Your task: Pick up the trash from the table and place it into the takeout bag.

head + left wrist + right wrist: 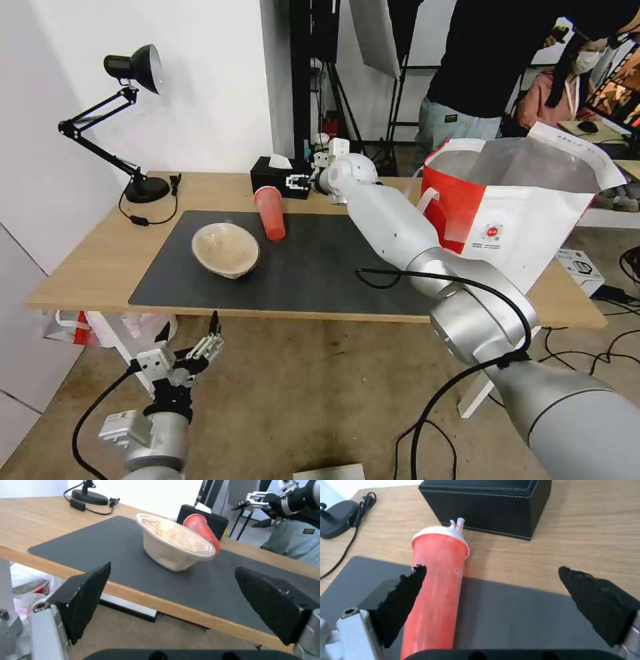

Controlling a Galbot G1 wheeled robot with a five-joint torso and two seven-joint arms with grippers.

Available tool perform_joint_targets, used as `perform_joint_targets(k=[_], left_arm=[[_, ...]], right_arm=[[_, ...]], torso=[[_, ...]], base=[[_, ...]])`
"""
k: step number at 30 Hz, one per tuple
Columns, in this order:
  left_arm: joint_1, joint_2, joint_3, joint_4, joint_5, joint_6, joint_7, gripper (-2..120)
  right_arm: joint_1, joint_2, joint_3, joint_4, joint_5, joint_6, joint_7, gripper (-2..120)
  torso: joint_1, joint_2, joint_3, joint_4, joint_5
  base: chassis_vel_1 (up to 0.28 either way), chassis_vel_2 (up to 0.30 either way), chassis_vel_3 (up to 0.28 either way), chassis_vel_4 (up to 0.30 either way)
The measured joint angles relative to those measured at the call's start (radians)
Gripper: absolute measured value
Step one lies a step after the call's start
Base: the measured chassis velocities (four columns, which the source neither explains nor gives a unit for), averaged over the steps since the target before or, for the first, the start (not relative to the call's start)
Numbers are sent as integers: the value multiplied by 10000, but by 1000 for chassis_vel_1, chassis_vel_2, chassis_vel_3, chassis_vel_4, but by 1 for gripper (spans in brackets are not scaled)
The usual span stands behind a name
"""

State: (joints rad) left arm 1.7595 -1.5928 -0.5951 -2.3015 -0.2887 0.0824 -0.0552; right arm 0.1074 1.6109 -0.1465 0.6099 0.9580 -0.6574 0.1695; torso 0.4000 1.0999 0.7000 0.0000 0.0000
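My right gripper (298, 181) hangs over the far part of the table (87, 260), its fingers (403, 600) spread wide with nothing between them. It sits just beside the red cup (270, 212), above the lid end. In my right wrist view one finger pad shows in front of the cup's side, the other well off over the mat; I cannot tell whether the near pad touches the cup.

The cup lies on its side, its white lid (441, 531) pointing toward the black tissue box (272, 175) and resting on bare wood just beside the box, its body reaching onto the dark grey mat (320, 273). A short white straw stub pokes from the lid.

The beige bowl (225, 249) stands on the mat near the cup, upright, its opening facing up. In my left wrist view it has a clear cover over pale contents, with the cup behind it.

The takeout bag (513, 207) stands open at the right end of the table, foil lining showing, red panel and small round logo facing me.

My left gripper (203, 347) is held in front of the table's near edge, a little above tabletop height, fingers (85, 597) wide apart and empty.

A black desk lamp (133, 120) stands at the far left corner of the table.
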Motion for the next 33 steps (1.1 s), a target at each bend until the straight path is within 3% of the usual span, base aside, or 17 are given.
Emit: perform_joint_targets(k=[33], left_arm=[[-96,-50,279,74,79,-87,0,100]], right_arm=[[-233,-28,-571,-168,-526,-277,39,100]], torso=[[0,0,0,0,0]], base=[[0,0,0,0]])
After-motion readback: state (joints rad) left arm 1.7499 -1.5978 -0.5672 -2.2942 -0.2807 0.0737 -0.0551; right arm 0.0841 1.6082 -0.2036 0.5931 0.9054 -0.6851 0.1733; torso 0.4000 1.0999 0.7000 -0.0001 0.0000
